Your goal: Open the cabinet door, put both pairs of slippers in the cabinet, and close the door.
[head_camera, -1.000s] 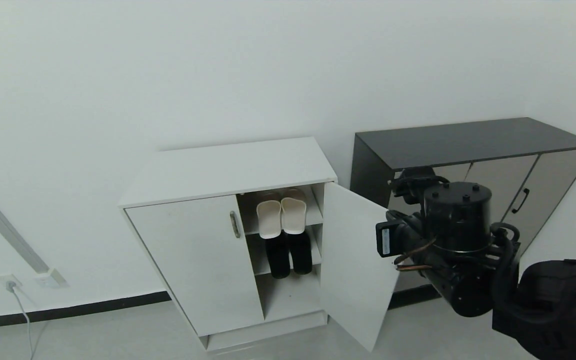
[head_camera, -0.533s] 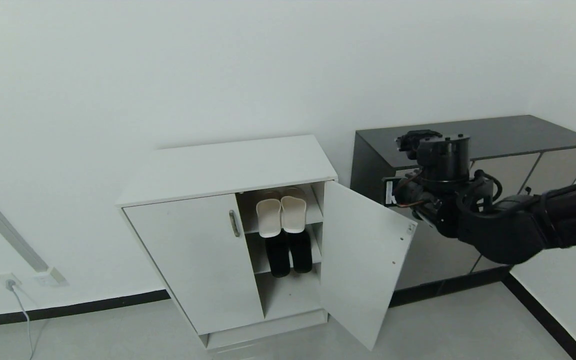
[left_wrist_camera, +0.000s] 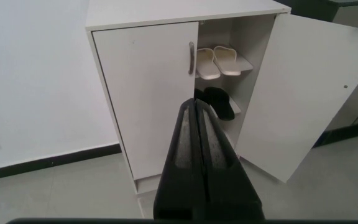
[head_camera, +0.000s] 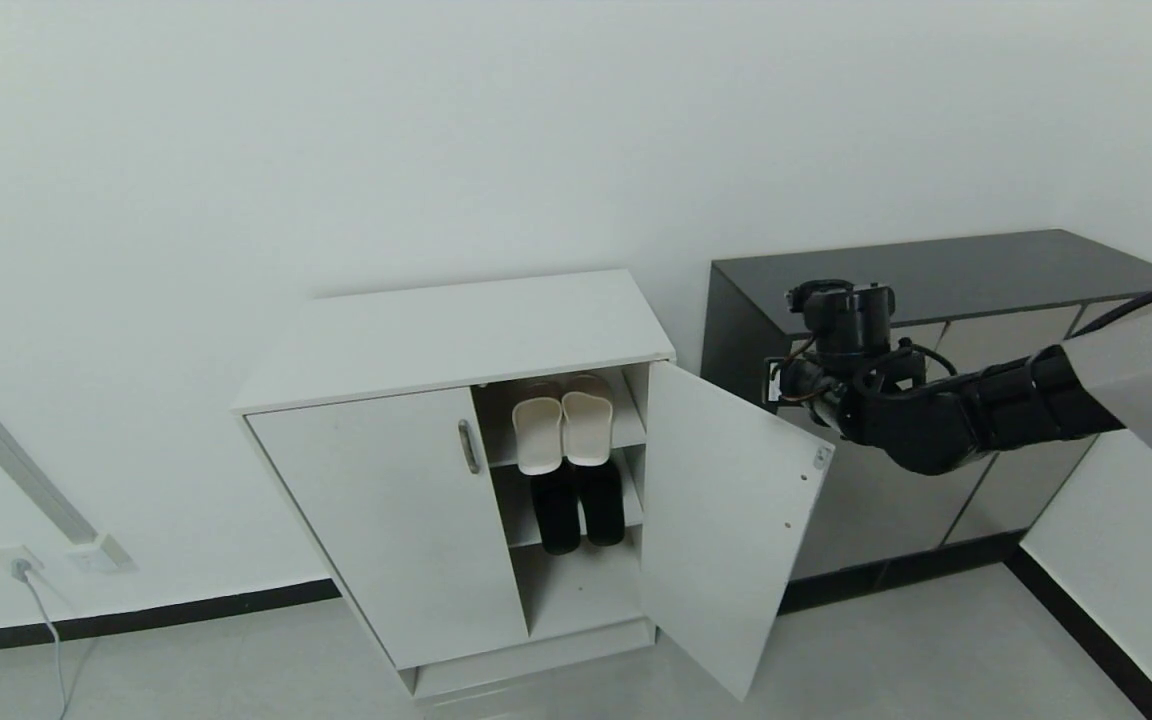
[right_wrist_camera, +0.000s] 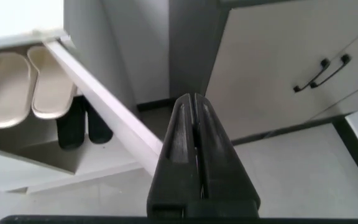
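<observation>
Slippers (head_camera: 586,440) shelved; left tool (left_wrist_camera: 194,109), right tool (right_wrist_camera: 192,104) pressed together, latter seemingly beside open door (head_camera: 726,520)

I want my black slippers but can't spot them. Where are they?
In the head view, the black slippers sit inside the open right half of the white cabinet, directly under the white slippers and just left of the open door.
</observation>
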You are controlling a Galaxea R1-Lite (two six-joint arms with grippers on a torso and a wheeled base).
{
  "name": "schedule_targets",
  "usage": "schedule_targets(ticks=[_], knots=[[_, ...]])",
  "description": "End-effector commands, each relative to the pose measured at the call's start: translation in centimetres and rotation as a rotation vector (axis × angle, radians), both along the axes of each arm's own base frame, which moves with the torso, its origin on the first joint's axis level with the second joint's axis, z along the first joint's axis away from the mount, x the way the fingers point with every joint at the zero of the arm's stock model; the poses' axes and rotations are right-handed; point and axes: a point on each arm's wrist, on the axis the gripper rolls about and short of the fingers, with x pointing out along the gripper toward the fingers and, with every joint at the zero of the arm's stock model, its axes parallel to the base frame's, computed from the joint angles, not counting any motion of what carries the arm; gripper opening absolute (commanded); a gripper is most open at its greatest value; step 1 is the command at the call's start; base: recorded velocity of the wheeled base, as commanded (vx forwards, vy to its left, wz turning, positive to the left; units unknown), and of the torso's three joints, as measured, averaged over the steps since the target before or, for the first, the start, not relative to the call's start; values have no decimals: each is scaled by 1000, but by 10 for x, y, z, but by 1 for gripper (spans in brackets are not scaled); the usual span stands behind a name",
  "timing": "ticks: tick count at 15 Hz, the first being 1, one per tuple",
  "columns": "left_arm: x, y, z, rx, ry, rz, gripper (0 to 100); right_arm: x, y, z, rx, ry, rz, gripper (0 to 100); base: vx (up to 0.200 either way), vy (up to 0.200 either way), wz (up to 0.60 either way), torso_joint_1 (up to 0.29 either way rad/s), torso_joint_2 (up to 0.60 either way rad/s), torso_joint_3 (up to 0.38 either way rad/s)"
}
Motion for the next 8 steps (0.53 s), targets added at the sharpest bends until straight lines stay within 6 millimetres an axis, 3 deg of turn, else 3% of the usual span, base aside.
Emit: schedule_targets(ticks=[1, 8], knots=[[0, 0, 0, 0, 2, 0, 0, 8, -2, -15, -5, 28, -11, 0, 0, 0, 0, 0, 0, 0], [0, 0, 0, 0, 2, 0, 0, 14, -3, -32, 3, 66, -19, 0, 0, 0, 0, 0, 0, 0]])
